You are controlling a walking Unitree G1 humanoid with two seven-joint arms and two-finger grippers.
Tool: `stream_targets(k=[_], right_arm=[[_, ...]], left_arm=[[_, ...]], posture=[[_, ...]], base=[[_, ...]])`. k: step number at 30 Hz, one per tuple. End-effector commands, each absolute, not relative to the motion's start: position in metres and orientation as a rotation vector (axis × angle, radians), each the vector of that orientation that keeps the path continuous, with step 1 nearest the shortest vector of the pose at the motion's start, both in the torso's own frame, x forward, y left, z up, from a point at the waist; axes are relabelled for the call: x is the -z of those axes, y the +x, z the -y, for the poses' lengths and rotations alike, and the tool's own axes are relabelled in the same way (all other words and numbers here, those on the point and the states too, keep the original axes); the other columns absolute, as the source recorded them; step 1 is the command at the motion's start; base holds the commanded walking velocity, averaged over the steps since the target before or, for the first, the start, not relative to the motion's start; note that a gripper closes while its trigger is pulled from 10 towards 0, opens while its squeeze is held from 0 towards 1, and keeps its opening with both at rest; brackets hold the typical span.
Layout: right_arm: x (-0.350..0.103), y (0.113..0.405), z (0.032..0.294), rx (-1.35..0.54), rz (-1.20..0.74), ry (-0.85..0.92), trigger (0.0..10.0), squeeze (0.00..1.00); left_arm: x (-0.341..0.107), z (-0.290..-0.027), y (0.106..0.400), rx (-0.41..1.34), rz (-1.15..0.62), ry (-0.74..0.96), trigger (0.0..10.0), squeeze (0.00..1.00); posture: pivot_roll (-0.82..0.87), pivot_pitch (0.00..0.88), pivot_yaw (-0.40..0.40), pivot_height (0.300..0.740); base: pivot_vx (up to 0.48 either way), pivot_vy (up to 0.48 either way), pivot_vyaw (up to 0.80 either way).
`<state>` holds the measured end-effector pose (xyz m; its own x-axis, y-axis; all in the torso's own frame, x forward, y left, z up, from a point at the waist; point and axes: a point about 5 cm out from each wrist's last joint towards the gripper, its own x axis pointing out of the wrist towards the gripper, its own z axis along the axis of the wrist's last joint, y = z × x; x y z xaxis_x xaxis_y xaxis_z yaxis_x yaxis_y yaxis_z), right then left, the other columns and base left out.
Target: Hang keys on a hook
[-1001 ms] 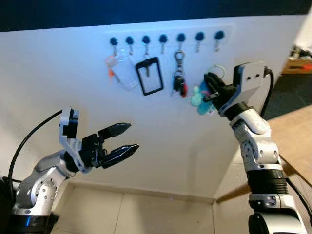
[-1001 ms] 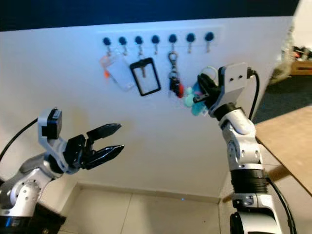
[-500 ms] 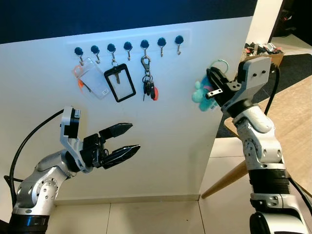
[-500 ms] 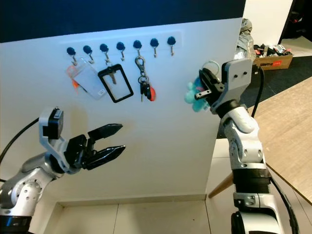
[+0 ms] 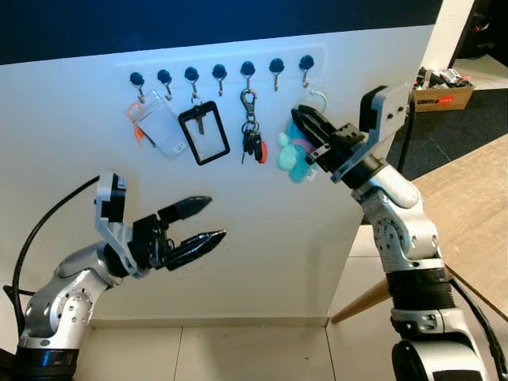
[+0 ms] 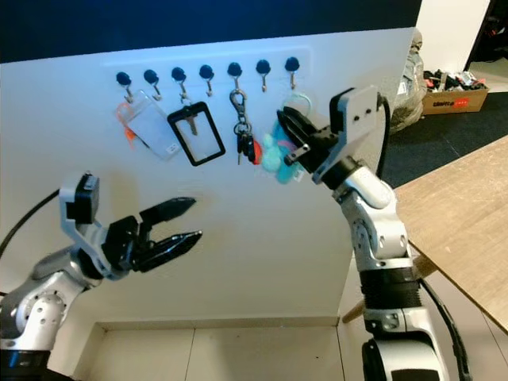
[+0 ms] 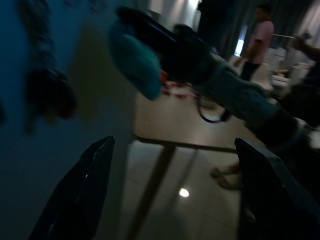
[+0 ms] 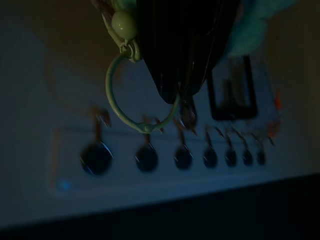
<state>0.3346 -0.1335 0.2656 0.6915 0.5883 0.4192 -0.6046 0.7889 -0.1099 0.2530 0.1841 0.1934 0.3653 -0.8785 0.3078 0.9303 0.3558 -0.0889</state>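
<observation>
The keys [image 5: 295, 157], a fluffy teal charm on a thin pale-green ring [image 8: 131, 95], sit clenched in the right tool [image 5: 311, 143], now closer to the white wall and just below the two bare hooks [image 5: 305, 67] at the row's right end than half a second ago. The ring seems, in the dim wrist view, not yet over a hook. The left tool [image 5: 202, 221] hovers low, its black fingers spread and holding nothing.
</observation>
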Motion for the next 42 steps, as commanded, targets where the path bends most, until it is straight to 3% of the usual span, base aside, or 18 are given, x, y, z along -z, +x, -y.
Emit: stream_targets(k=[1,17,21,42], right_arm=[[-0.271,0.333,0.131,-0.687,0.474,0.041,10.0,0.0],[-0.287,0.34,0.149,-0.589,0.518,0.047,10.0,0.0],[-0.29,0.353,0.153,-0.546,0.498,0.042,10.0,0.0],[-0.279,0.363,0.136,-0.625,0.388,0.032,10.0,0.0]], left_arm=[[-0.196,-0.192,0.257,1.114,0.247,-0.271,10.0,0.0],[-0.203,-0.207,0.254,1.033,0.281,-0.237,10.0,0.0],[-0.204,-0.207,0.251,1.039,0.282,-0.234,10.0,0.0],[-0.205,-0.204,0.247,1.065,0.276,-0.228,10.0,0.0]], posture=[[-0.13,0.003,0.1,0.74],[-0.12,0.003,0.102,0.74],[-0.12,0.009,0.1,0.74],[-0.11,0.015,0.099,0.74]], base=[[0.0,0.0,0.0],[0.0,0.0,0.0],[0.0,0.0,0.0],[0.0,0.0,0.0]])
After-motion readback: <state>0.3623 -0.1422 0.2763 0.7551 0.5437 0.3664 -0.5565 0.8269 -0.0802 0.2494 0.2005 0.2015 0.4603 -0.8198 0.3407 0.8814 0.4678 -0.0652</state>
